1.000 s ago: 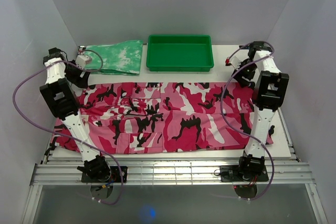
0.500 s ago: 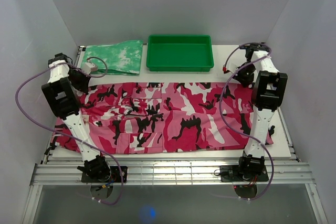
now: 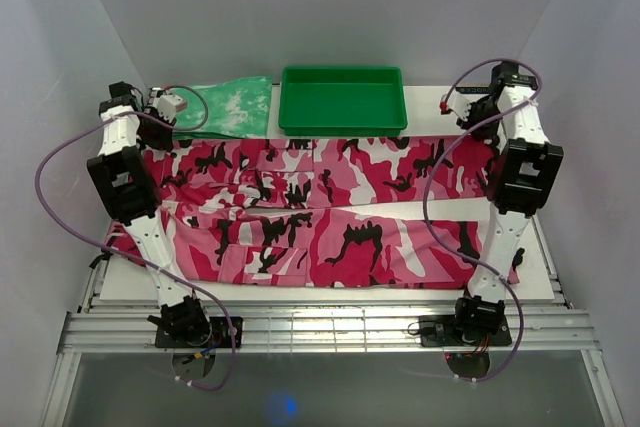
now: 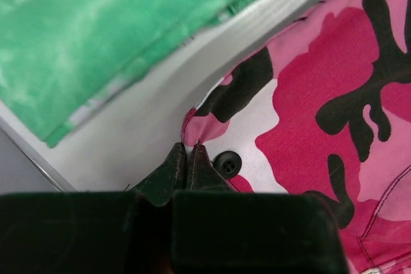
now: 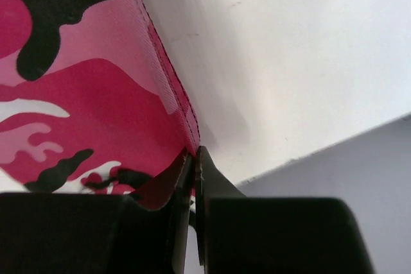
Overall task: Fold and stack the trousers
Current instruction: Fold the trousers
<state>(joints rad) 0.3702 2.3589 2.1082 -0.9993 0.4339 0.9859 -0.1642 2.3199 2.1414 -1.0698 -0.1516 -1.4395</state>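
My left hand [image 4: 188,153] and right hand [image 5: 194,155] each pinch a far corner of the trousers [image 3: 330,237], whose length runs left-to-right, near edge toward me.

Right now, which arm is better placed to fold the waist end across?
Left. The left fingers are shut on the trousers at the far-left corner, beside the waist button. The right fingers pinch the far-right edge, the opposite end.

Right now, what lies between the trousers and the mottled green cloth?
Only a bare strip of table separates the trousers from the mottled green cloth, shown in the left wrist view.
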